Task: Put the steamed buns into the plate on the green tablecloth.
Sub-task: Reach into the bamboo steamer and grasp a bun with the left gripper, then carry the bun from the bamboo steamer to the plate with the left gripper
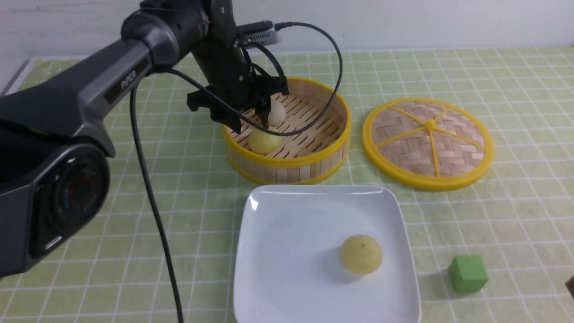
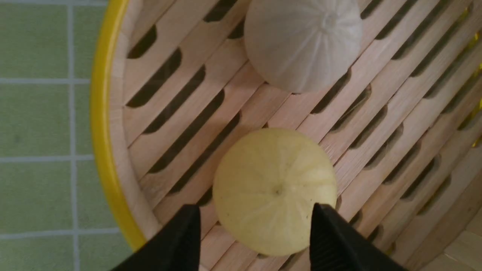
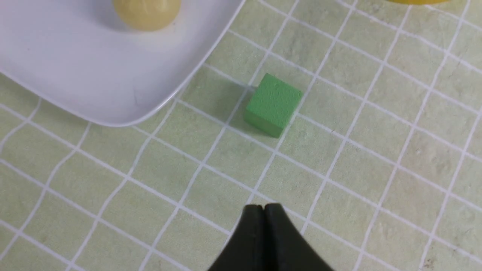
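Observation:
A pale yellow steamed bun [image 1: 264, 140] and an off-white one [image 1: 276, 113] lie in the round bamboo steamer [image 1: 314, 166]. A second pale yellow bun [image 1: 361, 254] lies on the white square plate [image 1: 287, 251] on the green tablecloth [image 1: 502, 80]. My left gripper [image 1: 251, 120] hangs open just above the yellow bun in the steamer. In the left wrist view its fingertips [image 2: 188, 226] stand on either side of that bun [image 2: 275, 190], with the off-white bun [image 2: 301, 41] beyond. My right gripper [image 3: 263, 207] is shut and empty above the cloth, near the plate's corner [image 3: 94, 82].
The woven steamer lid [image 1: 428, 142] lies to the right of the steamer. A green cube [image 1: 467, 273] sits on the cloth right of the plate and also shows in the right wrist view [image 3: 273, 104]. The left arm's cable hangs over the steamer.

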{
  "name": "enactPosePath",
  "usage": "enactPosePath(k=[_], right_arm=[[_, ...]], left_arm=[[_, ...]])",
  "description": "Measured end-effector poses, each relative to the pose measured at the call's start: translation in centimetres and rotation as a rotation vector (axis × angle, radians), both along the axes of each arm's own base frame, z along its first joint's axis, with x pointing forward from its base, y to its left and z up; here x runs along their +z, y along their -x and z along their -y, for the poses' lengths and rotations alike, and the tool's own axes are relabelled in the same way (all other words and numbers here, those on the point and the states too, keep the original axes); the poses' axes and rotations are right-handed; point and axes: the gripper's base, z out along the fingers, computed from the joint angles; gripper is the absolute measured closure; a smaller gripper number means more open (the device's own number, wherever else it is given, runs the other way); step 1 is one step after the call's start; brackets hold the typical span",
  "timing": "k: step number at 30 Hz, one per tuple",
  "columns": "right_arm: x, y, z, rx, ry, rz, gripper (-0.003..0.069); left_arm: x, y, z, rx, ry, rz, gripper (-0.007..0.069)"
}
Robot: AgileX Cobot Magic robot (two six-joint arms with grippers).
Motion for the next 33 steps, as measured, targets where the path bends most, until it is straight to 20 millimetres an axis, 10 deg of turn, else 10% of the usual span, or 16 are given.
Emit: enactPosePath(k=[5,13,24,27,33], right_arm=[[0.0,0.0,0.0,0.001,-0.001,0.003,0.0667],[0.0,0.0,0.0,0.000,-0.006,0.002,0.0666],[0.0,0.0,-0.1,0.000,-0.020,-0.002,0.0664],[0.0,0.0,-0.2,0.000,-0.024,-0.003,0.0664],[0.1,0.0,-0.2,0.000,-0.024,-0.003,0.0662]], left_arm=[[-2.0,-0.5,0.3,0.014,0.007,-0.033,0.0267],[-1.1,-0.1,0.6,0.043,0.063,-0.052,0.0592],[14.0,8.5,-1.2,-0.098,0.086,0.123,0.0603],[12.2,10.4,0.8,-0.149,0.053,0.051,0.0599],[1.1,13.6,6.7,-0.215,-0.134,-0.225,0.0501]])
